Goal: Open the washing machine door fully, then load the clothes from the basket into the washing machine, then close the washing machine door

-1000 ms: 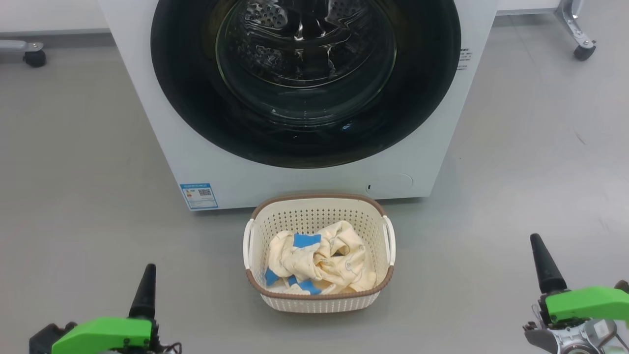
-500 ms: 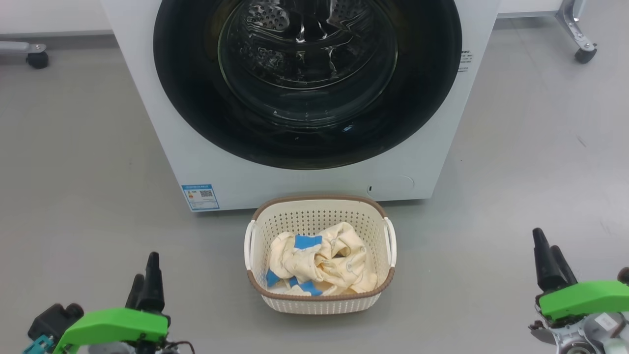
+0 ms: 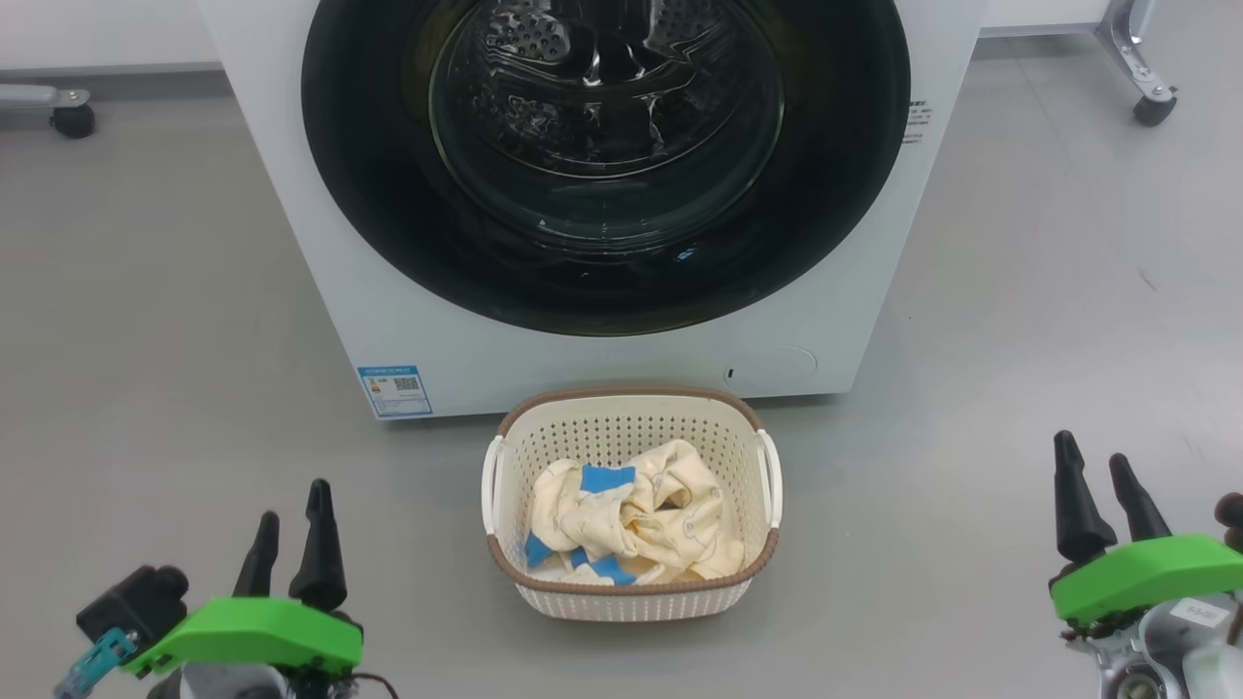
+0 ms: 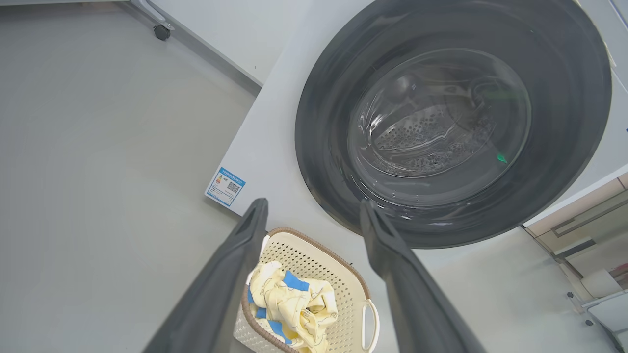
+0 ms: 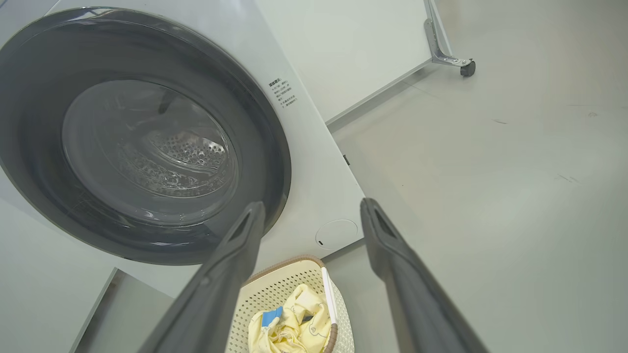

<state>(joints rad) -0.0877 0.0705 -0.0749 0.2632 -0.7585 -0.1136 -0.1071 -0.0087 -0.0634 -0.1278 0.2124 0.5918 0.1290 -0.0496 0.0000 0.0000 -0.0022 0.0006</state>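
- Head view looks forward and down, from close by, at the washing machine [image 3: 583,359] and basket [image 3: 631,602].
- Wrist views share both, one from the left side, one from the right.

Between the dark fingers [image 3: 319,544]: cream-yellow, blue-patched clothes [image 3: 631,519] in a perforated cream, brown-rimmed basket [image 3: 631,600]; beyond them, black-rimmed door [image 3: 388,243], white washing machine [image 3: 583,364].

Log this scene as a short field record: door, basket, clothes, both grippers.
washing machine door: shut on the washing machine
basket: on the floor, just before the machine's front
clothes: bunched inside the basket
left gripper: open, empty, left of the basket
right gripper: open, empty, right of the basket
step done: none; door not yet opened
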